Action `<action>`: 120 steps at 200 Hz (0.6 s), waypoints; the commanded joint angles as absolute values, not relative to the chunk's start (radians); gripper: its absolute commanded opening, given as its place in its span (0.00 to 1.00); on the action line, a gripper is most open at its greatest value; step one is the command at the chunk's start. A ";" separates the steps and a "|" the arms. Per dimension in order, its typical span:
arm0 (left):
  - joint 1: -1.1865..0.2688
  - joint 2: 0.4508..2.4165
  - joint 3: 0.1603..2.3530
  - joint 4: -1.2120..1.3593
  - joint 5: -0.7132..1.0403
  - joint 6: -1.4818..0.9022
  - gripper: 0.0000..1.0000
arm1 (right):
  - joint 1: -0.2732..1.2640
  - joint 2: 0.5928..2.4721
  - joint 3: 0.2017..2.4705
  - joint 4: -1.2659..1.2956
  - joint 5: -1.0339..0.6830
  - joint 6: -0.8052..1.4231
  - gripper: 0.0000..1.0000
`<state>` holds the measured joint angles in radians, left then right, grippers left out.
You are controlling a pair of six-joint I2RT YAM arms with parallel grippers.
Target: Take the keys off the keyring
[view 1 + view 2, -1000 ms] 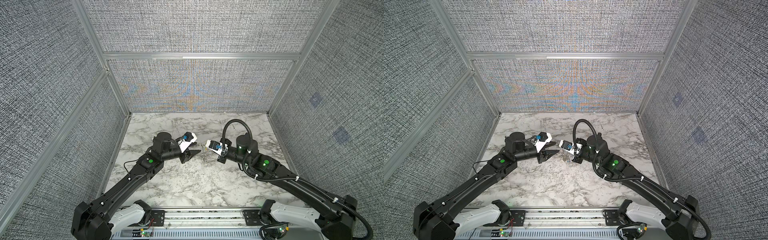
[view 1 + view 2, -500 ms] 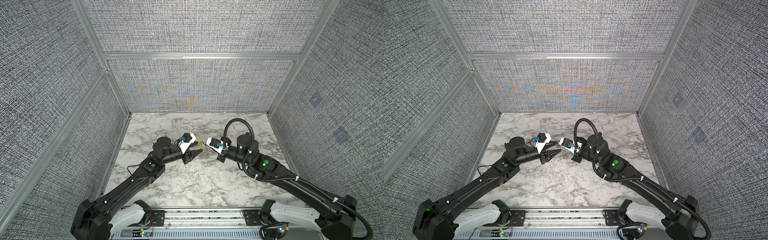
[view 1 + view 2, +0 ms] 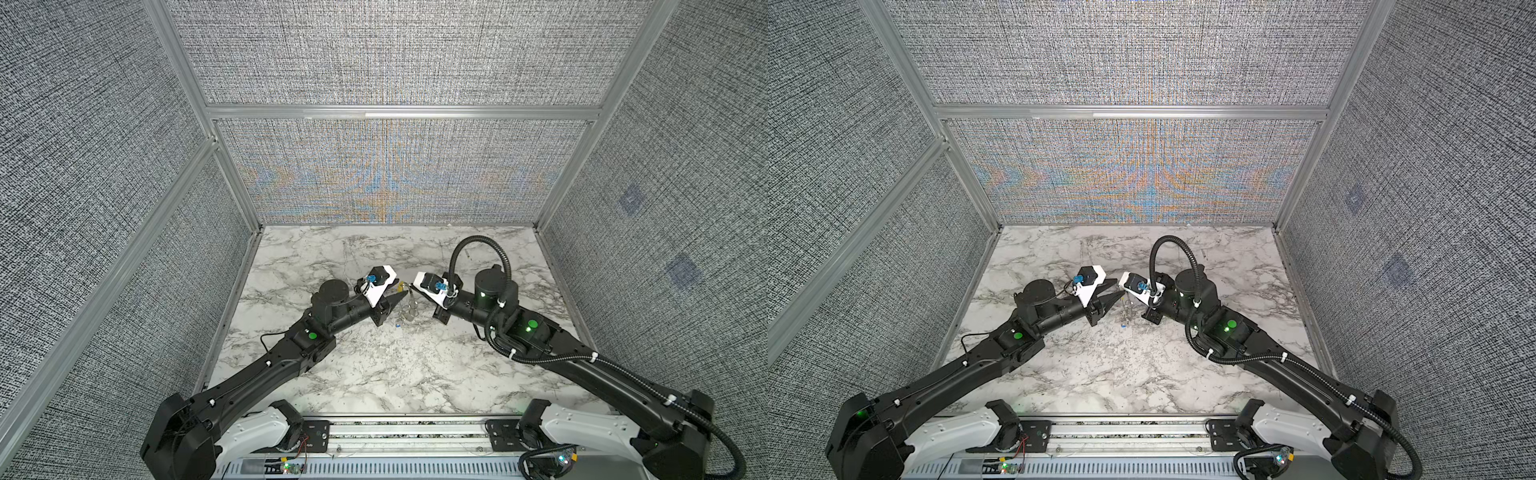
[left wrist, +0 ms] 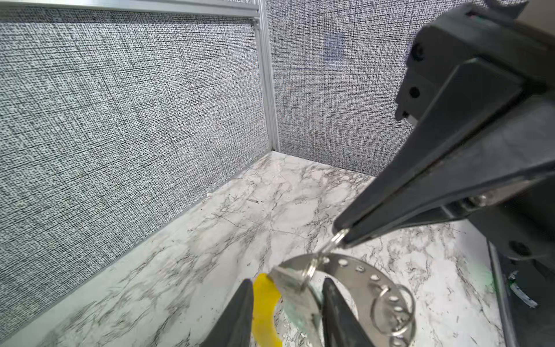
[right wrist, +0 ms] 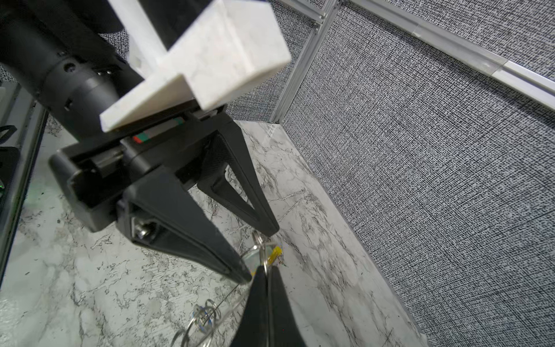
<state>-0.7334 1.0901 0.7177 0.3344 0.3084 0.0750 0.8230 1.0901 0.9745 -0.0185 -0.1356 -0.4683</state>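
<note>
Grey woven panels in aluminium framing wall a white marble table on three sides; both black arms reach in from the front edge and meet above the middle of the table, well away from every corner; the keyring is up there between them, off the marble; the right gripper is clamped tight on a small wire loop that threads through the keyring's grey metal rim; the left gripper has its fingers parted to either side of the yellow sleeve, and with that part of the wrist view blurred I cannot tell whether they pinch it or only bracket it; the keys dangle in a small cluster of rings beneath the keyring, with a speck of blue at the lowest end.
</note>
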 commanded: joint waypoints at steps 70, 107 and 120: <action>-0.743 1.108 0.746 0.339 0.290 0.097 0.15 | 0.824 1.109 0.998 0.033 -0.111 -0.379 0.00; -0.744 1.112 0.748 0.344 0.292 0.101 0.06 | 0.824 1.117 1.005 0.049 -0.104 -0.330 0.00; -0.744 1.111 0.748 0.344 0.290 0.106 0.01 | 0.824 1.119 1.012 0.048 -0.089 -0.309 0.00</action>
<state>-0.7433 1.1107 0.7418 0.3206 0.2882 0.0864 0.8230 1.1172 0.9939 -0.0074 -0.1097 -0.3668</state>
